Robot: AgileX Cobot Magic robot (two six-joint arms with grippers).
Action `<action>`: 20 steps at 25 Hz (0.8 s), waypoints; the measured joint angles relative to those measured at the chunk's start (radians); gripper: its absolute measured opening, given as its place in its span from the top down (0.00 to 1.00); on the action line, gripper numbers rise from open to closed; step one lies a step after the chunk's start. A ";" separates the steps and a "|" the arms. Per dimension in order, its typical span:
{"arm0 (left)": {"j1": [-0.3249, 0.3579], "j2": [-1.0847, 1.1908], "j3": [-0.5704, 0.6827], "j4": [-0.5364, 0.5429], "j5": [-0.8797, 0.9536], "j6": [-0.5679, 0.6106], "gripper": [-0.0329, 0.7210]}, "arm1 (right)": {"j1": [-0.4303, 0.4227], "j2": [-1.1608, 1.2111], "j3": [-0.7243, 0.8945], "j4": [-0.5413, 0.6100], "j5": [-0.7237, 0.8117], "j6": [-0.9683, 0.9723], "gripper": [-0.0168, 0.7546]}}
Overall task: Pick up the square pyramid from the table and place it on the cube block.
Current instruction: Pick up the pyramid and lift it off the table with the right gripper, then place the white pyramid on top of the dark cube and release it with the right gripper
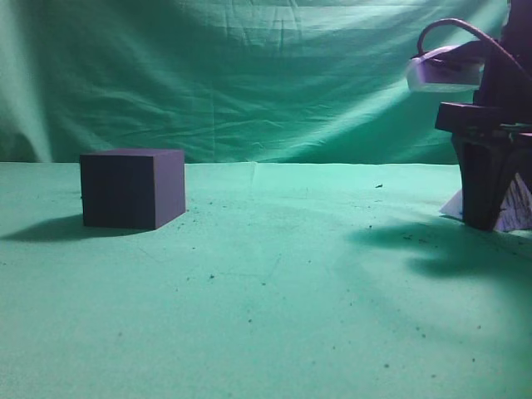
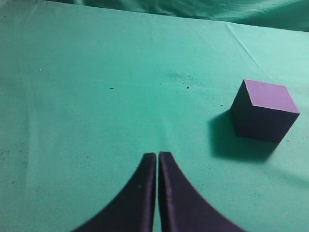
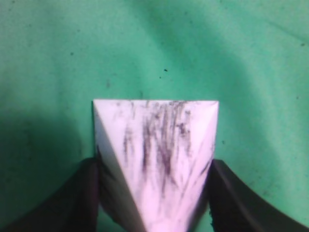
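Observation:
The dark purple cube block [image 1: 133,188] stands on the green table [image 1: 274,283] at the left; it also shows in the left wrist view [image 2: 264,108], ahead and to the right of my left gripper [image 2: 157,155], which is shut, empty and above bare cloth. The pale, dark-streaked square pyramid [image 3: 159,145] sits on the table at the far right [image 1: 519,208], largely hidden by my right gripper [image 1: 486,216]. The right gripper [image 3: 154,166] has come down over it, and its two fingers press on opposite sides of the pyramid.
A wrinkled green curtain [image 1: 249,75] hangs behind the table. Small dark crumbs speckle the cloth between the cube and the pyramid. The left arm does not show in the exterior view.

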 joint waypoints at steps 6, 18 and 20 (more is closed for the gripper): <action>0.000 0.000 0.000 0.001 -0.002 0.000 0.96 | 0.000 0.015 -0.096 -0.027 0.126 0.015 0.42; 0.000 0.000 0.000 0.002 -0.002 0.000 0.96 | 0.282 -0.047 -0.583 -0.030 0.399 0.072 0.42; 0.000 0.000 0.000 0.003 -0.002 0.000 0.96 | 0.379 -0.029 -0.634 -0.023 0.401 0.084 0.42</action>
